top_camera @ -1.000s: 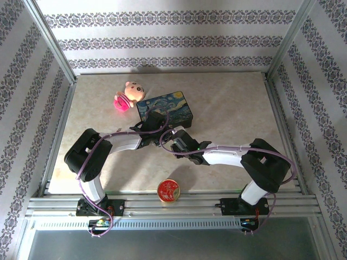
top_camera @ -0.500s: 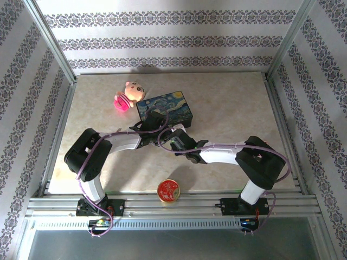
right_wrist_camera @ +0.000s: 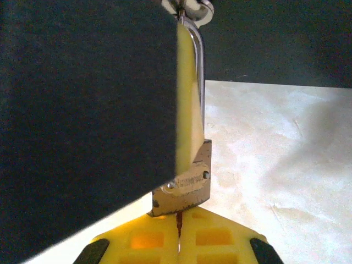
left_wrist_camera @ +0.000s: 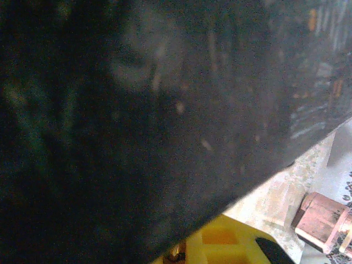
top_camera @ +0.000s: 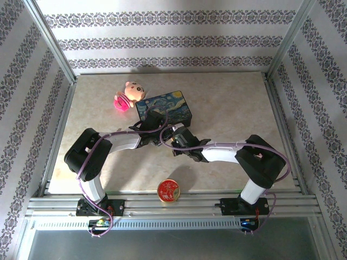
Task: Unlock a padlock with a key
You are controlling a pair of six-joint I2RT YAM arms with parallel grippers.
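The padlock [right_wrist_camera: 184, 190] is held tilted above the table [right_wrist_camera: 286, 154], where my left gripper [top_camera: 161, 129] and my right gripper [right_wrist_camera: 179, 245] meet. Its brass body is toward my right gripper and its silvery shackle [right_wrist_camera: 199, 60] points away from it, slanting downward.

In my right wrist view, the body and one leg of the shackle lie flat against a yellow pad [right_wrist_camera: 188, 99]. That pad faces the big dark finger block of my left gripper. The second finger is hidden behind the lock. Since the lock is off the table and pressed to that pad, I judge my left jaws to be clamped on the padlock.

From the keyhole side of the lock body my right gripper points slantingly down at it, its two yellow fingers [right_wrist_camera: 148, 242] brought together with only a hairline between them. In that line sits a thin reddish-brown strip, the key [right_wrist_camera: 179, 220] seen edge-on. Its far end meets the keyhole end of the padlock. How deep it sits I cannot tell.

From above, my two grippers meet tip to tip just in front of the painted box [top_camera: 168, 105], and the lock is too small to make out there. A pink plush toy [top_camera: 126, 95] sits just beside the box's far left corner. A round tin [top_camera: 169, 190] lies at the near edge of the table, well apart from my grippers.

My left wrist view is mostly a blurred dark surface very close to the lens.
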